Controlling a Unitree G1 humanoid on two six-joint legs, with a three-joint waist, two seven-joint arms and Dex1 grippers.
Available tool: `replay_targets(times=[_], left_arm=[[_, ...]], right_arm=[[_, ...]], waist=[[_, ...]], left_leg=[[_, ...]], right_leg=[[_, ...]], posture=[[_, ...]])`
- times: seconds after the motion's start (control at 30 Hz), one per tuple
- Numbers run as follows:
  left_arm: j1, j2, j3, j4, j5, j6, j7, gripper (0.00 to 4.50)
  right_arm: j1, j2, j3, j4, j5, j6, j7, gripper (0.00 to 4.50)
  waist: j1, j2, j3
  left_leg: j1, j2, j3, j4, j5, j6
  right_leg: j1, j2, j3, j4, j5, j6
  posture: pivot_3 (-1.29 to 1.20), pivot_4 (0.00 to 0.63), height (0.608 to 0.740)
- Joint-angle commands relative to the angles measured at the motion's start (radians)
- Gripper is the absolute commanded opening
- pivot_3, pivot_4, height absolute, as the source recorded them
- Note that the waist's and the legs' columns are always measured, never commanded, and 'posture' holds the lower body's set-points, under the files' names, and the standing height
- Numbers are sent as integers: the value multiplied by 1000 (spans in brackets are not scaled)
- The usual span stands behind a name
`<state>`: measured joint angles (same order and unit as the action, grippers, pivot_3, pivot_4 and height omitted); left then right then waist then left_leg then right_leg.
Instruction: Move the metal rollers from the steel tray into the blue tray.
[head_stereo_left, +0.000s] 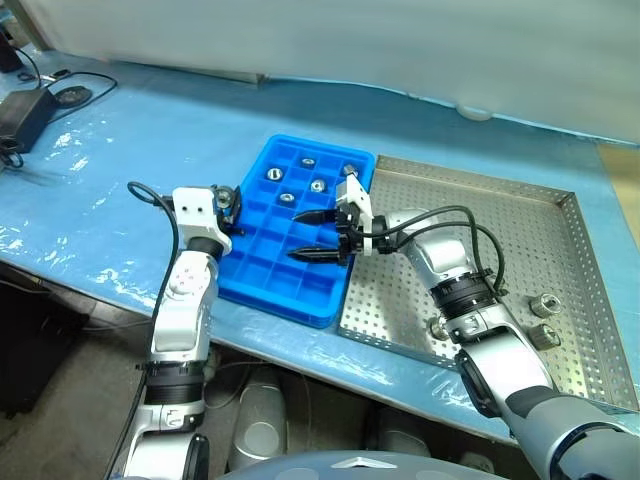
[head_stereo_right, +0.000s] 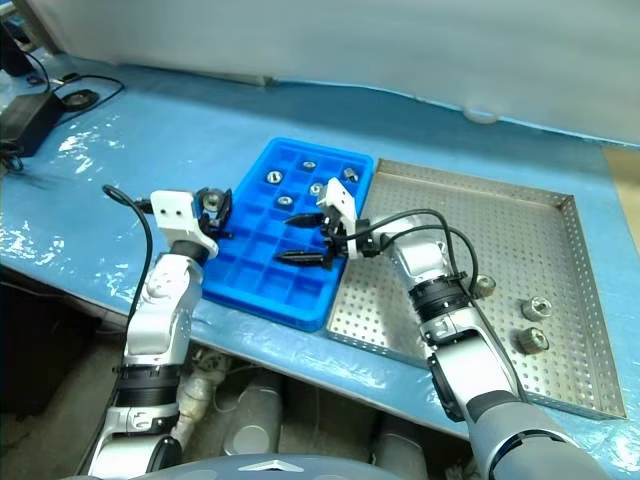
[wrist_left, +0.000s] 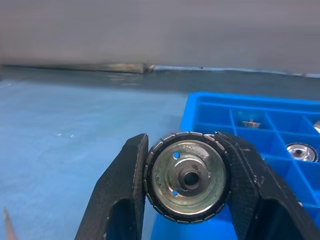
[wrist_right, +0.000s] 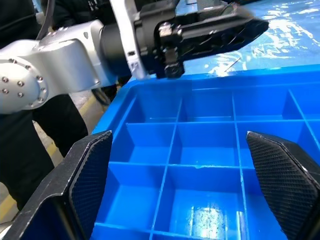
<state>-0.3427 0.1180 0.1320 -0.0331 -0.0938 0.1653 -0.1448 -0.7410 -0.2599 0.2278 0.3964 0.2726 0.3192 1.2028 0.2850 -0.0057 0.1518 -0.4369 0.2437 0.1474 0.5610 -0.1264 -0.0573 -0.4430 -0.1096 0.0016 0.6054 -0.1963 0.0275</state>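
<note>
- four or five rollers (head_stereo_left: 272, 173) already sit in the blue tray (head_stereo_left: 260, 285), each in its own cell, all in the rows farthest from the robot; exact count unclear, since the right gripper hides part of the back corner cell.
- one more roller (wrist_left: 187, 176) is clenched between the fingers (wrist_left: 122, 190) of the left gripper (head_stereo_left: 226, 203), held off the blue tray's left edge, over the blue sheet (head_stereo_left: 150, 130), not yet above any cell.
- right gripper (head_stereo_left: 318, 235) hovers over the middle cells of the blue tray, fingers spread wide, nothing between them; its wrist view looks down on empty cells.
- four rollers left in the steel tray (head_stereo_left: 520, 200), which lies just right of the blue tray: two close together (head_stereo_right: 530, 322) near its right side, one (head_stereo_right: 484, 286) on each side of the right forearm.
- most blue tray cells nearer the robot are empty, so room is no issue.
- judgement: roughly half done or a little past; the held roller needs dropping into a cell, then four more pickups from the steel tray.
</note>
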Motion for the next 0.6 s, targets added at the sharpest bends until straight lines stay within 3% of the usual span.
replay_targets(times=[0.03, 0.27, 0.3, 0.5, 0.6], left_arm=[[-25, 9, -3, 32, -19, 9, -15, 1734], [-35, 5, -26, 75, -44, 37, -52, 1734], [-39, 2, -29, 77, -50, 36, -61, 2462], [-102, 3, -45, 122, -67, -18, -110, 4408], [-152, 2, -59, 167, -84, -59, -169, 4459]], right_arm=[[13, -5, -9, -59, 4, 3, -15, 4500], [37, -26, -15, -88, 0, 7, -36, 4500], [40, -26, -16, -94, 0, 8, -40, 4500], [49, -32, -23, -110, 0, 9, -61, 4500], [64, -41, -35, -137, 0, 15, -88, 4500]], waist=[[-1, 0, 0], [-10, 0, 0], [-13, 0, 0], [-33, 0, 0], [-41, 0, 0]], left_leg=[[0, 0, 0, 0, 0, 0], [0, 0, 0, 1, 1, -1], [0, 0, 0, 1, 1, -1], [0, 0, 0, 1, 1, -1], [0, 0, 0, 1, 1, -2]], right_leg=[[0, 0, 0, 0, 0, 0], [0, 0, 0, 1, 0, 0], [0, 0, 0, 1, 0, 0], [0, 0, 0, 1, 0, 0], [0, 0, 0, 1, 0, 0]], posture=[[388, 150, 740], [354, 150, 740], [354, 150, 740], [306, 150, 740], [239, 150, 740]])
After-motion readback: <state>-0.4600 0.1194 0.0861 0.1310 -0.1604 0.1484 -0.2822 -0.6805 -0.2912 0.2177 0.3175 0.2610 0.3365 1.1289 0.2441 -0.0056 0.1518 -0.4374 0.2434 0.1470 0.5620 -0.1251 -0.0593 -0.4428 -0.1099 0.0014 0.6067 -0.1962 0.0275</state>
